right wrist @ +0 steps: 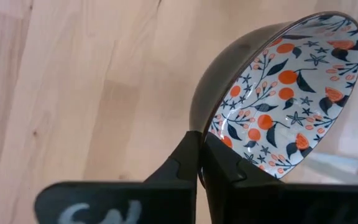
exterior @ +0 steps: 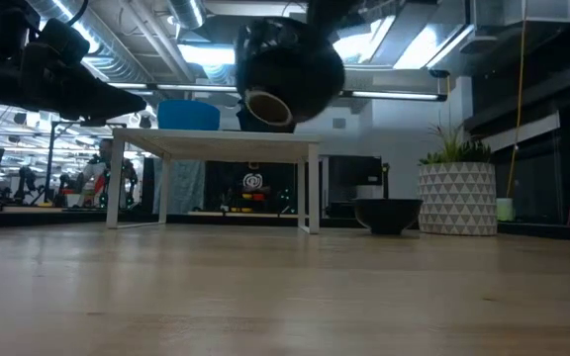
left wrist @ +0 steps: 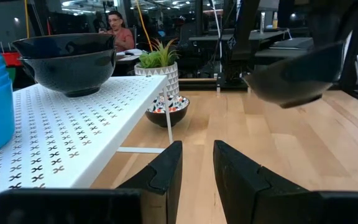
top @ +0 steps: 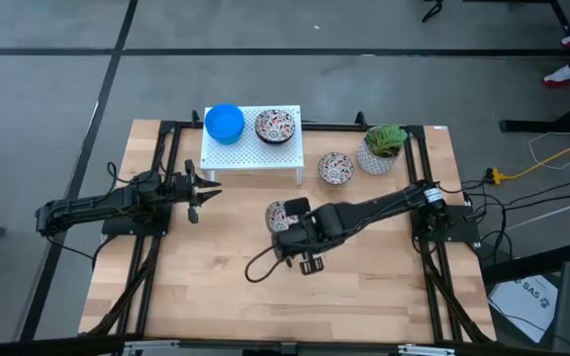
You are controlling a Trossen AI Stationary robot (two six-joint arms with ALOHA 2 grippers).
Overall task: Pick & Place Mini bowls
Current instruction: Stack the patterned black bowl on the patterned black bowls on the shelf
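1. High view shows the light wooden table (top: 216, 287) carrying a white perforated metal shelf (top: 252, 150) near its far edge.
2. Left arm's gripper (top: 198, 190) hovers just beside that shelf, fingers (left wrist: 166, 171) partly apart, holding nothing.
3. Right arm's gripper (top: 285, 220) sits over the table's middle, its jaws pinched tight on the rim of a floral-patterned mini bowl (right wrist: 278, 93), which is tilted and lifted clear of the wood.
4. A stack of plain blue mini bowls (top: 224, 122) and two stacked floral bowls (top: 275, 126) rest on the shelf.
5. A fourth floral bowl (top: 335, 168) stands on the table between the shelf and a white potted green plant (top: 381, 148).
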